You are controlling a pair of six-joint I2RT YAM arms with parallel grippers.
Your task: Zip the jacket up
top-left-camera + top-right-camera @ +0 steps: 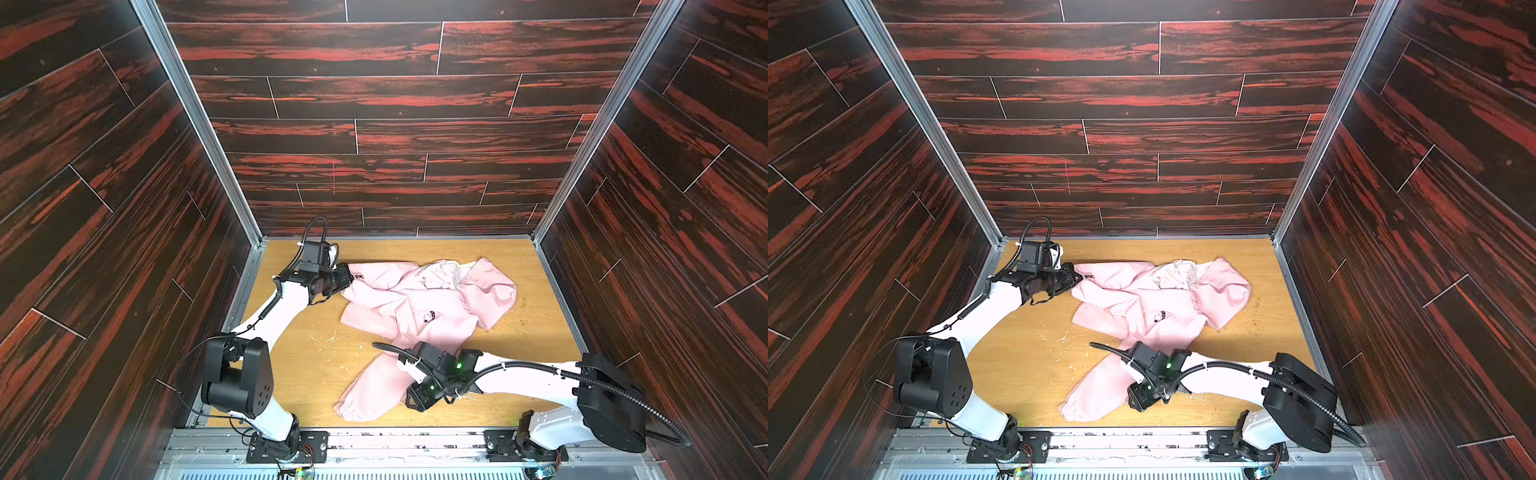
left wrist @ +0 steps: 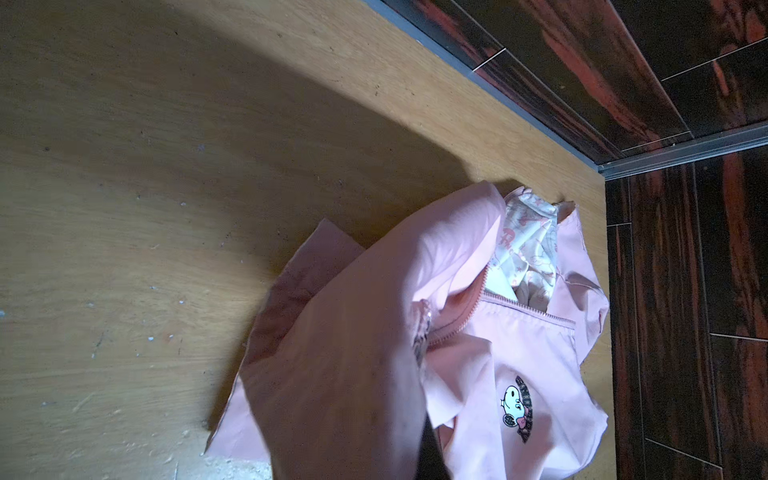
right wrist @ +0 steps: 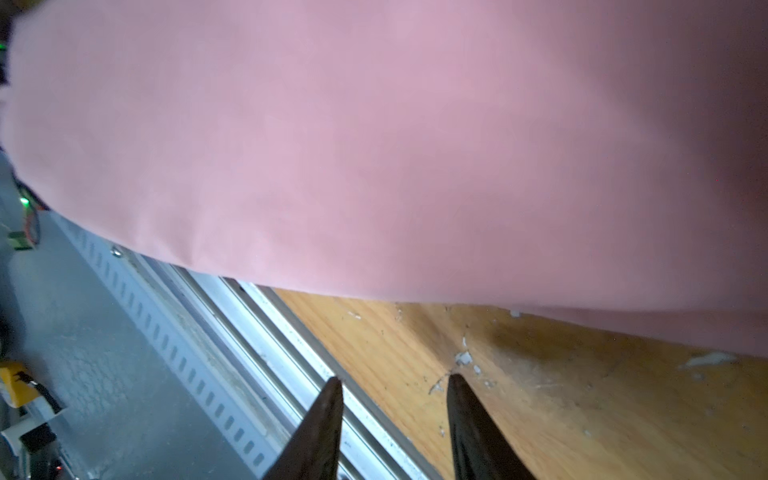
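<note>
Left gripper pinched shut on jacket edge; right gripper jaws parted, just clear of sleeve, above wooden table

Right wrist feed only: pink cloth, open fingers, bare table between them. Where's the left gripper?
Observer: The left gripper is shut on the jacket edge, at the far left of the table.
Operator: Zipper closed?
Observer: No. The left wrist view shows the zipper teeth parted, with printed lining between them.
Operator: Which cloth am I seeing?
Observer: The near sleeve. In both top views the right gripper sits at its edge, and the cuff points toward the near table edge.
</note>
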